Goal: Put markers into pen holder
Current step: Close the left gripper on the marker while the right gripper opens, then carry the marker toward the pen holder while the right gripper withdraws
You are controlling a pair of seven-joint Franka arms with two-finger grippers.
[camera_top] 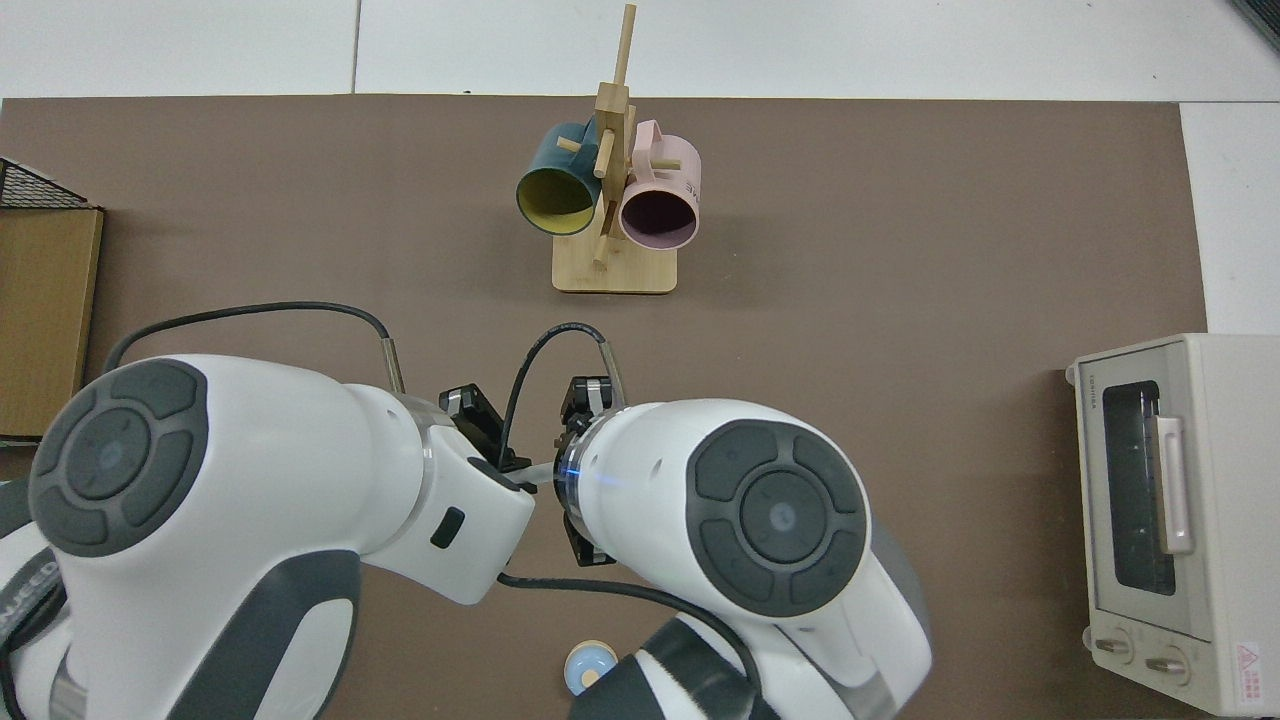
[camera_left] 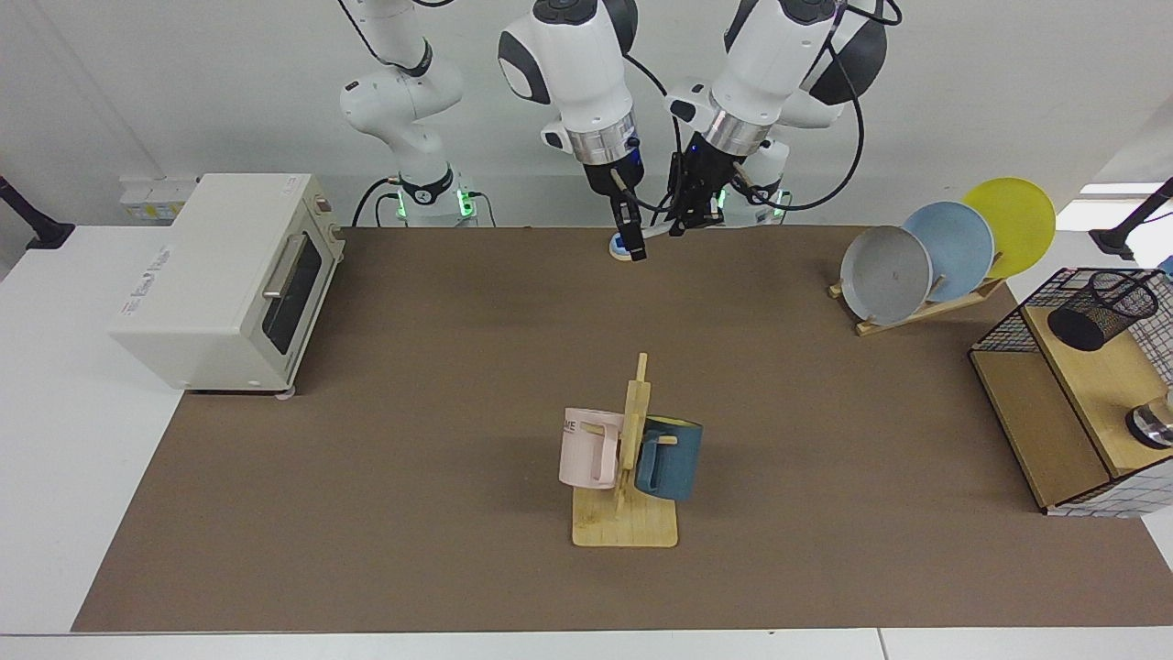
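Note:
A slim white marker (camera_left: pixel 656 230) hangs level above the table's far edge, between my two grippers. My left gripper (camera_left: pixel 683 223) comes down from the view's right and is shut on one end of it. The tips of my right gripper (camera_left: pixel 630 246) sit at the marker's other end, slightly lower. They are opening and do not grip it. The pen holder (camera_left: pixel 1100 310), a black mesh cup, stands on the wooden shelf (camera_left: pixel 1045 431) at the far right. In the top view both wrists hide the fingers, and the pen holder is out of view.
A small blue and white round object (camera_left: pixel 624 246) lies on the mat under the right gripper. A mug rack (camera_left: pixel 628 513) with pink and blue mugs stands mid-table. A toaster oven (camera_left: pixel 229 275) sits at the view's left, and a plate rack (camera_left: pixel 944 252) at its right.

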